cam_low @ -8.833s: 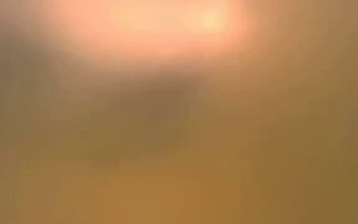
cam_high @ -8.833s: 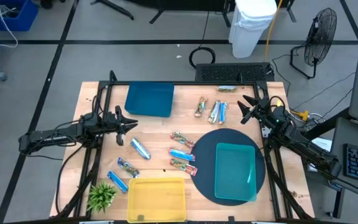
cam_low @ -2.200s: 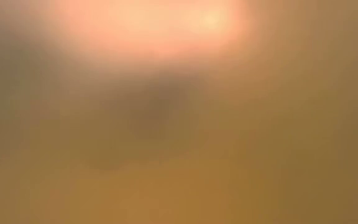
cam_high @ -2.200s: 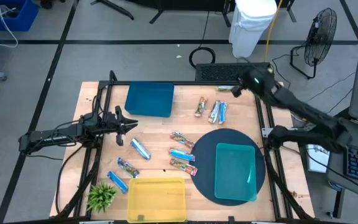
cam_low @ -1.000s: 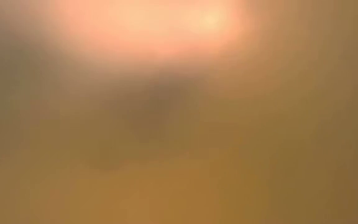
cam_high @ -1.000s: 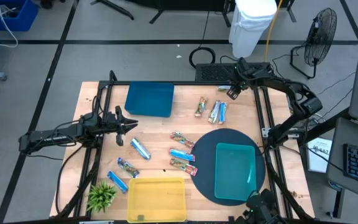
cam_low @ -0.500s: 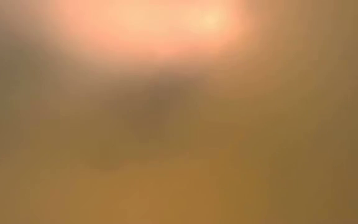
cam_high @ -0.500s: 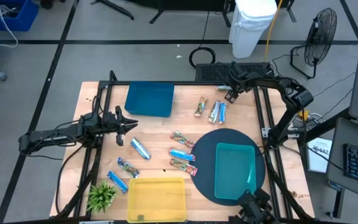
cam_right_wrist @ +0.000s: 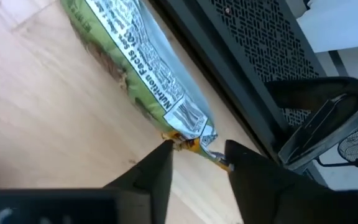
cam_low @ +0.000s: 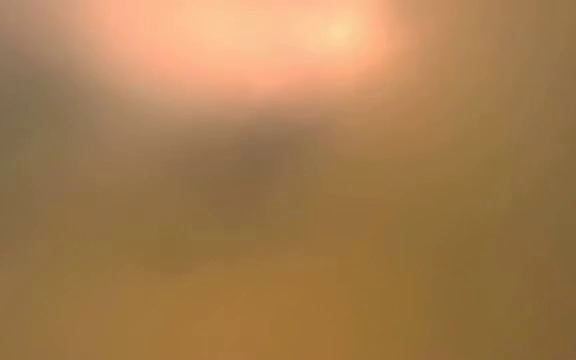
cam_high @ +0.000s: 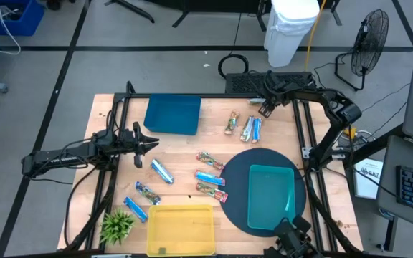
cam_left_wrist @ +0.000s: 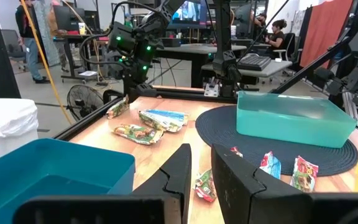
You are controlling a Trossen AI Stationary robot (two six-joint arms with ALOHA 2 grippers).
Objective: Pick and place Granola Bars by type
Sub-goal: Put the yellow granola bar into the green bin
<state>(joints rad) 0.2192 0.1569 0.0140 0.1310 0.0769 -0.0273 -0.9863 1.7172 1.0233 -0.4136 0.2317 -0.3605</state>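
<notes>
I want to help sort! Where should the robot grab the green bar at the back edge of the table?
Probably by its crimped end seal. The green bar lies flat on the table, so that thin flap suits the right pincer, whose fingers already flank it, coming from above.

My black fingers (cam_right_wrist: 166, 168) flank a green and silver bar (cam_right_wrist: 129, 62) with black print on pale wood tabletop (cam_right_wrist: 42, 137). Trays: dark blue (cam_high: 172, 115), yellow (cam_high: 181, 229), teal (cam_high: 271, 197) on a navy round mat (cam_high: 236, 190).
</notes>
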